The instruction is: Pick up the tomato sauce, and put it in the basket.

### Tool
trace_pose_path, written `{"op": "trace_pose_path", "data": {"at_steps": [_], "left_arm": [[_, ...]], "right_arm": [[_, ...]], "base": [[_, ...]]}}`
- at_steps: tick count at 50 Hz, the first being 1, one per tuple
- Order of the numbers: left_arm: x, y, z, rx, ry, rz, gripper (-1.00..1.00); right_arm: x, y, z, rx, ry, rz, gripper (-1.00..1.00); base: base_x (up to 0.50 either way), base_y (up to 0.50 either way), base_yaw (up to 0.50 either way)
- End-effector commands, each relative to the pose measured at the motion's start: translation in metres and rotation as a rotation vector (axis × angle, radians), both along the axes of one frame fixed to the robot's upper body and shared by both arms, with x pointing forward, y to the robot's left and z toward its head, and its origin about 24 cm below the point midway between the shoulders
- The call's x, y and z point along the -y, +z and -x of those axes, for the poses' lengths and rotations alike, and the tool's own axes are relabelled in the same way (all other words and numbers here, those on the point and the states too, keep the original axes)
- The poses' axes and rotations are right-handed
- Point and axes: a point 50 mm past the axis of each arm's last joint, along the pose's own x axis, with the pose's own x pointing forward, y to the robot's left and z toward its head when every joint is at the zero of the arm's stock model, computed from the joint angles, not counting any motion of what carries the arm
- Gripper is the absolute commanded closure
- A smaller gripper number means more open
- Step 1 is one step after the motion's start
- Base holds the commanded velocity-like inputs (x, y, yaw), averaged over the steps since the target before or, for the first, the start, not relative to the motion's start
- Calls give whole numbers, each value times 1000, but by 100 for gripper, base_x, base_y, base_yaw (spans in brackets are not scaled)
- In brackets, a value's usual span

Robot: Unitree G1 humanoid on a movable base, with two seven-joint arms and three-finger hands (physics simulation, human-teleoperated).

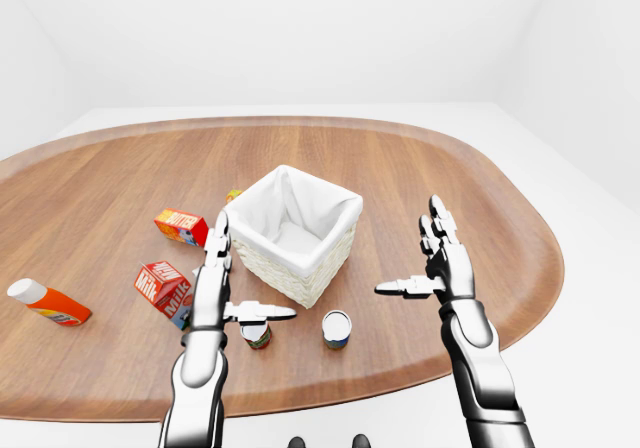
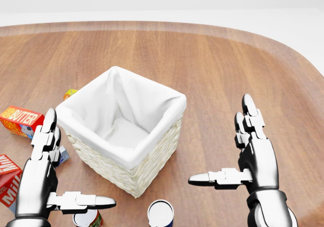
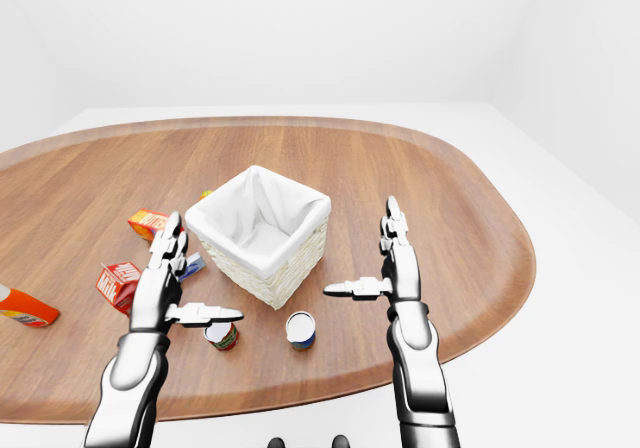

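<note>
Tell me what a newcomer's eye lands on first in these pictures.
The white-lined wicker basket at the middle of the wooden table, empty inside. Flanking it, the two silver robot hands: left hand and right hand, both open, fingers spread, holding nothing. Next, in the left-eye view, two cans at the table's bottom edge and the orange bottle lying far left.

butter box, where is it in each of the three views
Left-eye view: butter box sits left of centre, left of the basket.
Head view: at the left edge, mid-height.
Right-eye view: left of centre, again left of the basket.
Shared landmark: the white-lined wicker basket.
</note>
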Motion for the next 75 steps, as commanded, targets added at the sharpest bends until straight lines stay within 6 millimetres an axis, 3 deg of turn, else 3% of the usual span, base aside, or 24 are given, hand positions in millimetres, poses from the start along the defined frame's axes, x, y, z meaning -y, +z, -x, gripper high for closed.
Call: {"op": "trace_pose_path", "data": {"at_steps": [1, 19, 37, 75], "left_arm": [[0, -2, 6, -15, -6, -48, -100], [-7, 10, 15, 20, 20, -104, -100], [-14, 5, 24, -22, 42, -162, -100], [-10, -30, 18, -162, 71, -304, -100]], "right_arm": [[-1, -2, 1, 1, 2, 4, -100], [2, 2, -5, 1, -10, -6, -100], [3, 3, -4, 1, -12, -5, -100], [2, 0, -4, 0, -9, 0, -100]], "base": [[0, 0, 0], [0, 0, 0], [0, 0, 0], [0, 0, 0]]}}
